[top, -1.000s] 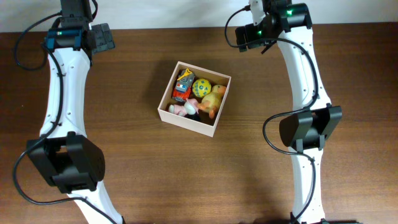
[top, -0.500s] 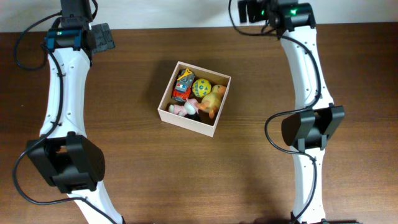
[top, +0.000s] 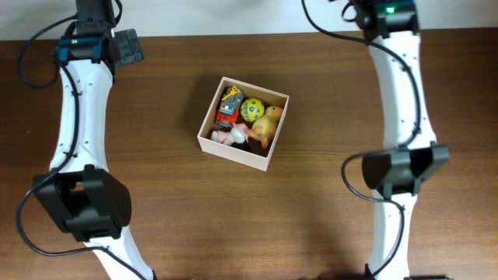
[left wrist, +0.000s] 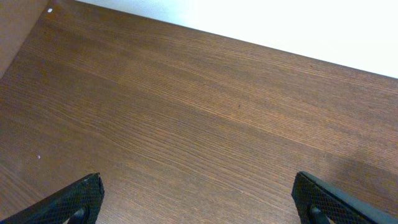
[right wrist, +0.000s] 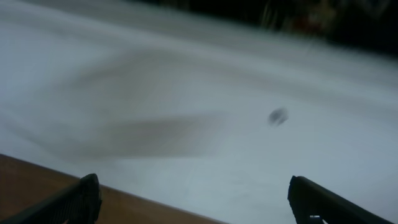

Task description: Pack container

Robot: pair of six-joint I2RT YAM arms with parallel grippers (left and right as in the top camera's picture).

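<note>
The container [top: 236, 150], a square cream-walled box, sits mid-table in the overhead view. It holds several toys: an orange and red toy truck [top: 229, 106], a yellow spotted ball [top: 251, 109], a yellow duck [top: 267, 125] and a pink and white toy [top: 227, 137]. My left gripper [left wrist: 198, 199] is open and empty over bare wood at the far left edge, well away from the container. My right gripper [right wrist: 193, 196] is open and empty at the table's far right edge, facing a white surface; its fingers are out of the overhead view.
The brown wooden table [top: 156, 202] ends at a white strip [top: 233, 15] along the far edge. The left arm [top: 78, 117] and right arm [top: 401, 101] stretch along either side of the container.
My right arm has drawn back and up toward the far edge, its gripper leaving the overhead view. The left arm and the container have not moved.
</note>
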